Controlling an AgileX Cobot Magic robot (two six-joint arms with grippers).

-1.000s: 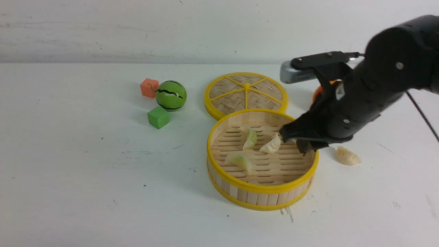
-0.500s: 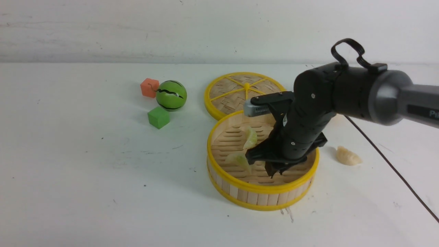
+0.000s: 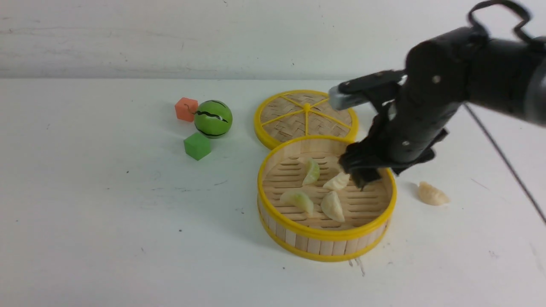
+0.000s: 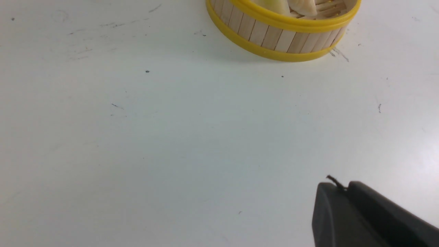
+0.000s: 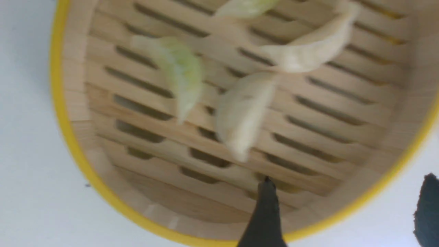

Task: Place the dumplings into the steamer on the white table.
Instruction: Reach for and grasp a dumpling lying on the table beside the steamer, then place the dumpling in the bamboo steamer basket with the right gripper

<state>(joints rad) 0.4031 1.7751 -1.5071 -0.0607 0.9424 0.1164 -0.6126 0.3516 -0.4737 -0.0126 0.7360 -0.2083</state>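
Moved since half a second ago: the right gripper (image 3: 364, 177) has lifted out of the steamer (image 3: 324, 233) toward its far right rim, and a front cream dumpling (image 3: 332, 207) now lies where the gripper stood.
Front view, steamer: it stands on the white table (image 3: 106, 221), right of centre.
Front view, dumplings (image 3: 311, 172): four lie on the slat floor, two pale green on the left and two cream on the right.
Front view, fifth dumpling (image 3: 431, 194): it lies on the table just right of the steamer, clear of its wall.
Front view, other things: the lid (image 3: 306, 117) lies flat right behind the steamer. Left of it, a watermelon ball (image 3: 213, 118) sits just right of an orange cube (image 3: 186, 109) and a green cube (image 3: 197, 146).
Left wrist view, left gripper (image 4: 363, 216): only one dark part shows above the bare table (image 4: 171, 137), so I cannot tell how its jaws stand.
Left wrist view, steamer (image 4: 284, 37): its near wall shows, well away from that gripper.
Right wrist view, right gripper (image 5: 346, 192): its fingertips (image 5: 265, 212) are spread wide and hold nothing.
Right wrist view, dumplings (image 5: 243, 113): four lie blurred on the steamer (image 5: 68, 130) floor beyond the tips.
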